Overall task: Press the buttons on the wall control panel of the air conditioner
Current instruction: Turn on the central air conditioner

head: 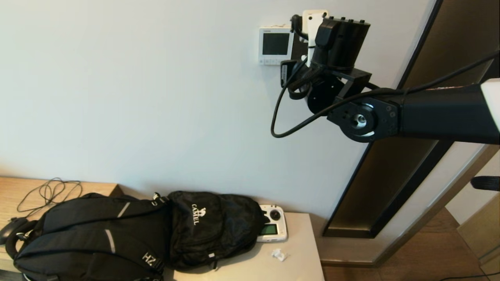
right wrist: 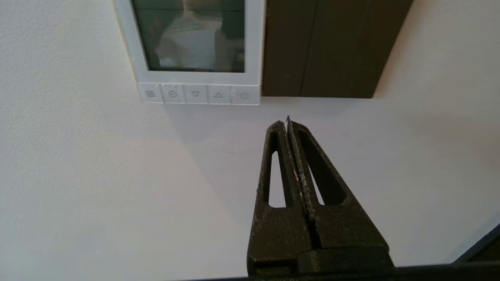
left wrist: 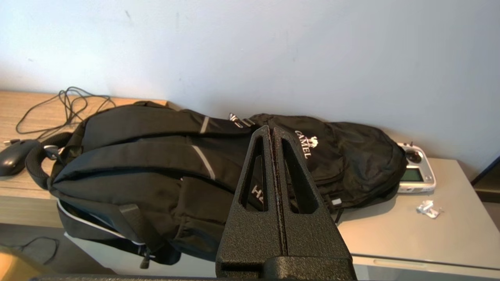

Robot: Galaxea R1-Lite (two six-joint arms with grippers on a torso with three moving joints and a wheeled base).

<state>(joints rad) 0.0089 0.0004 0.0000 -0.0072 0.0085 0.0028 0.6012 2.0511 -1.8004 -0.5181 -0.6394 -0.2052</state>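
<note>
The air conditioner's wall control panel [head: 275, 45] is a small white square with a dark screen, mounted high on the wall. In the right wrist view the panel [right wrist: 254, 47] shows close up, with several small pale buttons [right wrist: 195, 94] in a row along its bottom edge. My right gripper [right wrist: 288, 121] is shut with nothing in it. Its tips point at the bare wall just below the end of the row nearest the dark plate, apart from the keys. My raised right arm [head: 429, 113] hides these fingers in the head view. My left gripper [left wrist: 270, 130] is shut and points nearly level, held back in front of the backpack.
A dark grey switch plate [right wrist: 332, 47] sits right beside the panel. Below, a black backpack [head: 129, 234], a white handheld controller [head: 273, 228] and a crumpled white scrap [head: 279, 255] lie on the tabletop [head: 297, 269]. Cables [head: 49, 193] lie at left. A dark door frame [head: 390, 175] runs at right.
</note>
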